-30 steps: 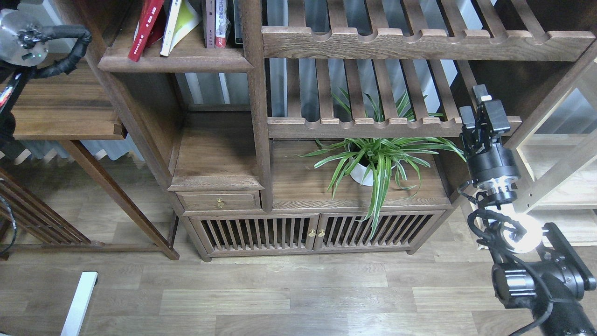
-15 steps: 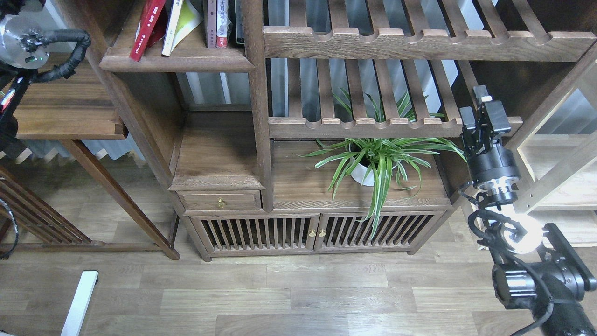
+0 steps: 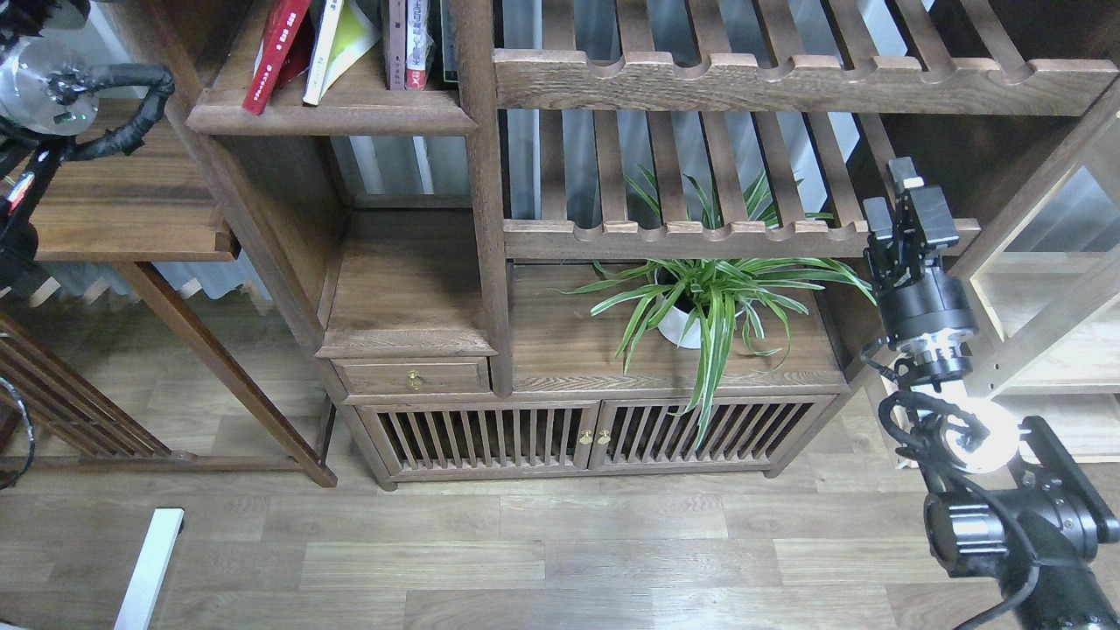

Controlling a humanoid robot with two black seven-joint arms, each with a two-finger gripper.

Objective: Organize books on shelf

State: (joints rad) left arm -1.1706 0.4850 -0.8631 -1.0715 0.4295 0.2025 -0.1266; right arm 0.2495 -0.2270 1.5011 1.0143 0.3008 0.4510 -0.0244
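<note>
Nothing much has moved since a second ago; only the left arm's silver joint sits a bit lower. From the head, the red book (image 3: 273, 54) and yellow-green book (image 3: 337, 48) lean on the shelf (image 3: 332, 114), top left. The right claw (image 3: 910, 206) hangs by the plant (image 3: 700, 297), fingers apart. The left claw is out of sight.

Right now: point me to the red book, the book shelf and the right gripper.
red book (image 3: 273, 54), head view, on its red spine, leaning.
shelf (image 3: 332, 115), head view, on its moulded front edge.
right gripper (image 3: 910, 197), head view, between its two fingertips.
</note>
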